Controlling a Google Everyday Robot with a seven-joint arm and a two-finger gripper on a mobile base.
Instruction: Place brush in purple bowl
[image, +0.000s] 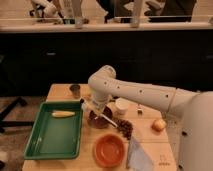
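Note:
The purple bowl (101, 119) sits on the wooden table (150, 140) at mid-table, just right of the green tray. The brush (110, 120) is a thin pale stick slanting from over the bowl down to the right, past its rim. My gripper (93, 106) hangs at the end of the white arm, directly above the bowl's left side, at the upper end of the brush. I cannot tell whether it is holding the brush. The arm hides part of the bowl.
A green tray (52, 140) with a corn cob (63, 114) lies on the left. Around the bowl are a metal cup (75, 90), a white cup (121, 106), an orange bowl (109, 149), dark grapes (125, 128), a yellowish fruit (159, 124) and a grey-blue cloth (139, 155).

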